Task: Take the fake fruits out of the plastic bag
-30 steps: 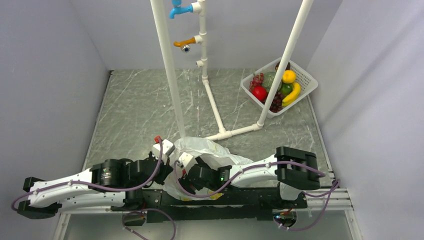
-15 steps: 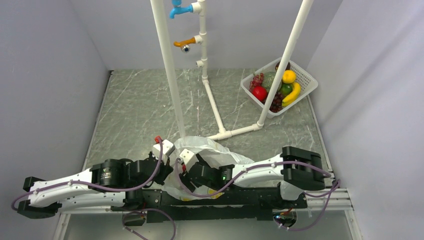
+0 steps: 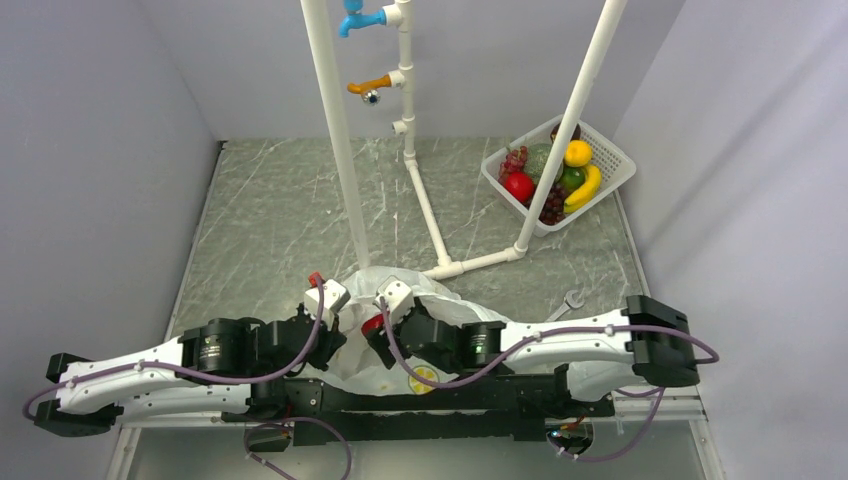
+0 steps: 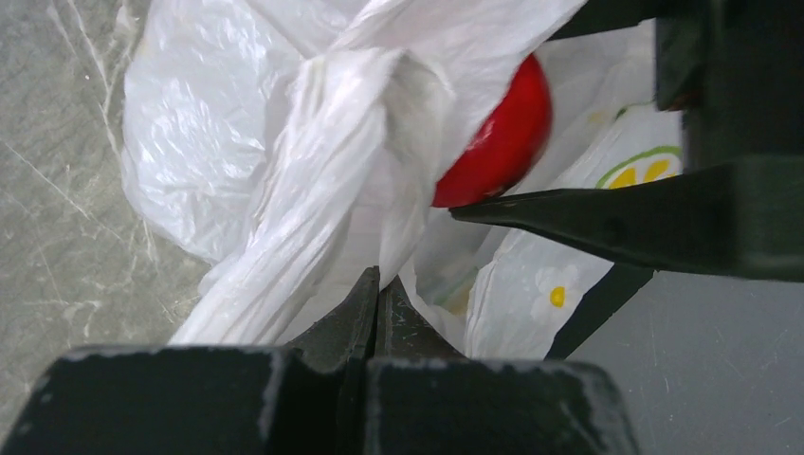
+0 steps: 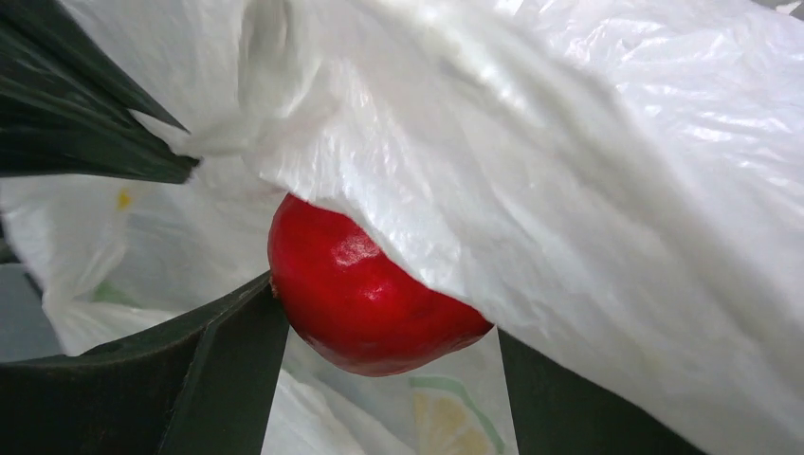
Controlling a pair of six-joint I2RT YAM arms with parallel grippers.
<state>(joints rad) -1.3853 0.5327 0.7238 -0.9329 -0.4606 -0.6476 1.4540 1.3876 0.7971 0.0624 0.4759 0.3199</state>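
The plastic bag lies crumpled between the two arms near the front edge of the table. My left gripper is shut on a bunched fold of the plastic bag, at the bag's left side. My right gripper is shut on a glossy red apple, which pokes out from under the bag's film. The red apple shows at the bag's mouth, and also behind the held fold. Whatever else is inside the bag is hidden.
A white basket at the back right holds a red apple, a banana, a yellow-orange fruit and grapes. A white pipe frame stands just behind the bag. A small wrench lies by the right arm.
My right arm has drawn up and away from the near edge, its jaws have narrowed onto the red apple, and the apple now shows at the bag's mouth. The left arm has stayed put.
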